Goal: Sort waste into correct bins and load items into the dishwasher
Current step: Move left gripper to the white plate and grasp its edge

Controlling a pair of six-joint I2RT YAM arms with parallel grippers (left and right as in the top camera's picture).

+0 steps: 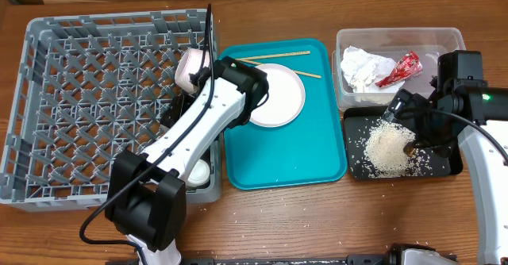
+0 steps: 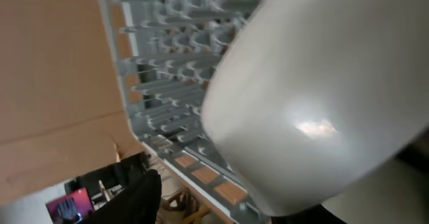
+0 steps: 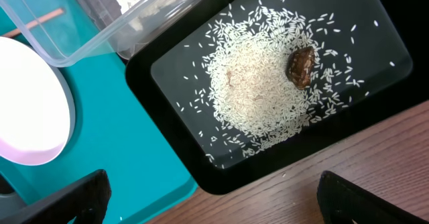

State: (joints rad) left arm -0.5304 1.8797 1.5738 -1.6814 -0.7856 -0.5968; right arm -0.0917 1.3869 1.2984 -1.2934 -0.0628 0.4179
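My left gripper (image 1: 196, 73) is part open and empty, next to a small pale bowl (image 1: 189, 67) at the right edge of the grey dish rack (image 1: 87, 98). The bowl (image 2: 322, 83) fills the left wrist view, with the rack (image 2: 167, 83) behind it. A small white vessel (image 1: 198, 170), cup or bowl, sits in the rack's near right corner. The plate (image 1: 278, 97) and chopsticks (image 1: 279, 56) lie on the teal tray (image 1: 286, 158). My right gripper (image 1: 403, 109) is open and empty above the black tray (image 3: 382, 106), which holds rice (image 3: 258, 83) and a brown scrap (image 3: 301, 66).
The clear tub (image 1: 397, 34) at the back right holds the white napkin (image 1: 361, 67) and the red wrapper (image 1: 401, 68). Stray rice grains lie on the wooden table (image 1: 317, 217) near the black tray. The plate's edge (image 3: 27, 103) shows in the right wrist view.
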